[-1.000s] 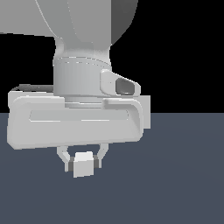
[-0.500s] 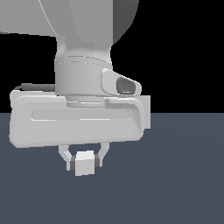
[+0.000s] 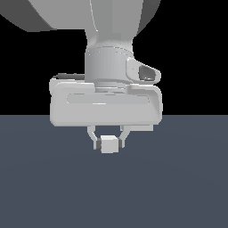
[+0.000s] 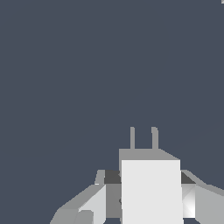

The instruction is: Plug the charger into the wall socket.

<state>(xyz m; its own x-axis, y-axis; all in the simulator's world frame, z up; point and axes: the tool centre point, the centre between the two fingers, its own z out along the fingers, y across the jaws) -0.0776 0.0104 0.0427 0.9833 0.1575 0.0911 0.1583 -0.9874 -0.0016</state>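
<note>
The charger (image 3: 109,144) is a small white-grey block held between my two fingers, just above the dark floor. My gripper (image 3: 108,143) is shut on it, a finger pressed against each side. In the wrist view the charger (image 4: 151,190) fills the space between the fingers (image 4: 94,203), and two thin grey prongs (image 4: 143,138) stick out of its far end. The wall socket is partly in view behind my hand in the exterior view.
A flat dark blue-grey floor (image 3: 178,187) spreads under the arm, with black background above it. The large white hand body (image 3: 106,107) blocks much of the exterior view behind it.
</note>
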